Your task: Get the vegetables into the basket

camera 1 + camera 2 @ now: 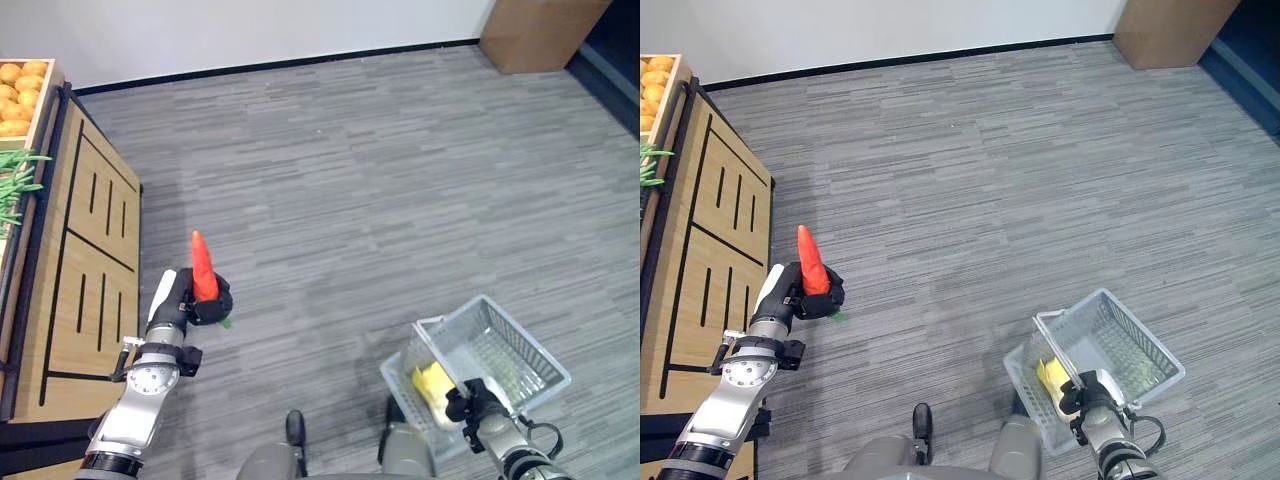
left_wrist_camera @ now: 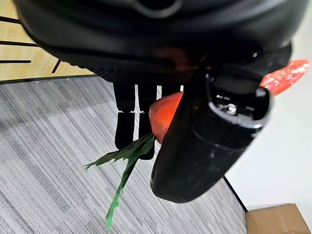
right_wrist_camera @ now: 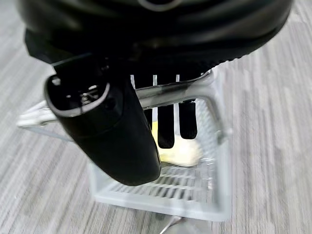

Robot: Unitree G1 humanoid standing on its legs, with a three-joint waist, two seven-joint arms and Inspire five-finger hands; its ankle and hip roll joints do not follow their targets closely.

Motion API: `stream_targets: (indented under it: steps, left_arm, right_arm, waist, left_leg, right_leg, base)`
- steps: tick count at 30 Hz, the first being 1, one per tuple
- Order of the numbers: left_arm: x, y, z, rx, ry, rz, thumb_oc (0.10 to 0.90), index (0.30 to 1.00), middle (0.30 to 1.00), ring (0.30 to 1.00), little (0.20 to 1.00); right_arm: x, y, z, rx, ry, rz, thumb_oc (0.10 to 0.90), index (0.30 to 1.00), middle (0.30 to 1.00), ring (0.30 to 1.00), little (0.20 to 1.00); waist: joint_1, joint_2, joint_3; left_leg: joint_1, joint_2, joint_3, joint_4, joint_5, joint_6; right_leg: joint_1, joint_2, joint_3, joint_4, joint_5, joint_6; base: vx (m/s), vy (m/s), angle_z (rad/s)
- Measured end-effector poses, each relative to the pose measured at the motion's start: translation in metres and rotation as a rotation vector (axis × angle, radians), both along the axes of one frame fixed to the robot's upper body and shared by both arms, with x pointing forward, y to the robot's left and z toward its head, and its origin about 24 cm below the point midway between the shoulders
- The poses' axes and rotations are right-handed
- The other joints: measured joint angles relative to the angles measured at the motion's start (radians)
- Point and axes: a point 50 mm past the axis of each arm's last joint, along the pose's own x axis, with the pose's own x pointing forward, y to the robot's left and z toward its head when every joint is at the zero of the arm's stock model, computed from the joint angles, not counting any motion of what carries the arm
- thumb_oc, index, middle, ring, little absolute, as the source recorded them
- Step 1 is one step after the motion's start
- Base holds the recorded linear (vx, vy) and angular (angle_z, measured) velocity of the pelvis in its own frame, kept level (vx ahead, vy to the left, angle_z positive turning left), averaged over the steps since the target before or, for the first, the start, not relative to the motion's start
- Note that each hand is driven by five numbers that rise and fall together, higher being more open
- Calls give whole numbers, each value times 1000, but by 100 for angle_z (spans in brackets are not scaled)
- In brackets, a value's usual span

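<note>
Left wrist view shows the left hand (image 2: 204, 131) with its fingers (image 2: 126, 122) and thumb clenched around a carrot (image 2: 165, 113), whose green leaves (image 2: 124, 163) hang below the fingers and whose pointed tip juts out past the thumb. From the head views the carrot (image 1: 203, 268) stands upright in that hand (image 1: 205, 300), just beside the wooden produce stand (image 1: 85, 270) and well apart from the basket.

The right hand (image 3: 112, 126) has its fingers (image 3: 166, 124) curled round the metal handle (image 3: 170, 92) of the clear plastic basket (image 1: 500, 350), carrying it above the grey floor (image 1: 380, 180). Beneath those fingers, on the basket's floor, lies one pale yellow vegetable (image 3: 183, 151); what kind I cannot tell.

As a judgement, the task is partly done: one item is already in the basket, and the carrot is picked but not yet dropped in. Oranges (image 1: 22, 95) and some green stalks (image 1: 15, 180) lie on the stand, so more may remain.
</note>
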Motion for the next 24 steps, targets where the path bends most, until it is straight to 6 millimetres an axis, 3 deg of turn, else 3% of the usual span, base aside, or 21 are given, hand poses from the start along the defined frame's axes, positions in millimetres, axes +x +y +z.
stream_targets:
  steps: [3, 7, 12, 15, 19, 21, 24]
  left_arm:
    - [-8, -7, -14, -33, 58, -3, 400, 300, 300, 300, 300]
    - [-9, -18, -20, -55, 80, -38, 400, 300, 300, 300, 300]
    - [-7, -20, -25, -23, 115, -65, 400, 300, 300, 300, 300]
    - [-4, -26, -31, 8, 149, -98, 400, 300, 300, 300, 300]
    - [7, -32, -34, 132, 183, -139, 400, 300, 300, 300, 300]
    - [7, -35, -35, 158, 187, -157, 400, 300, 300, 300, 300]
    - [20, -40, -26, 313, 162, -200, 400, 300, 300, 300, 300]
  right_arm:
    - [1, 5, -2, 17, 6, 6, 400, 300, 300, 300, 300]
    - [5, 8, 0, 25, -1, 33, 400, 300, 300, 300, 300]
    - [19, 2, 10, 13, -41, 22, 400, 300, 300, 300, 300]
    - [33, 1, 18, 6, -77, 21, 400, 300, 300, 300, 300]
    - [70, 11, 38, -10, -162, 94, 400, 300, 300, 300, 300]
    - [78, 12, 45, -16, -195, 110, 400, 300, 300, 300, 300]
    - [106, 38, 66, -1, -302, 225, 400, 300, 300, 300, 300]
  waist:
    - [17, 21, -5]
    - [14, 31, -9]
    - [-3, 37, -12]
    - [-4, 43, -15]
    - [-2, 48, -19]
    - [2, 63, -30]
    - [1, 96, -50]
  left_leg:
    - [12, 39, -11, 8, -16, -35]
    - [41, 86, -27, 9, -22, -65]
    - [43, 102, -42, 3, -18, -79]
    - [44, 104, -42, 1, -14, -84]
    - [44, 113, -42, 0, -5, -91]
    - [42, 115, -42, -1, -4, -91]
    - [44, 122, -42, -2, -1, -94]
  right_leg:
    - [69, 54, -27, -100, 26, -32]
    - [139, 100, -62, -158, 31, -41]
    - [152, 114, -76, -167, 32, -50]
    - [152, 115, -75, -167, 37, -57]
    - [150, 125, -75, -167, 43, -65]
    - [148, 127, -75, -167, 43, -65]
    - [148, 134, -74, -168, 43, -68]
  base:
    - [56, -100, 5]
    - [39, -79, 11]
    - [31, -83, 7]
    - [15, -69, -1]
    - [6, -39, -1]
    - [-9, -58, 0]
    - [0, -74, -1]
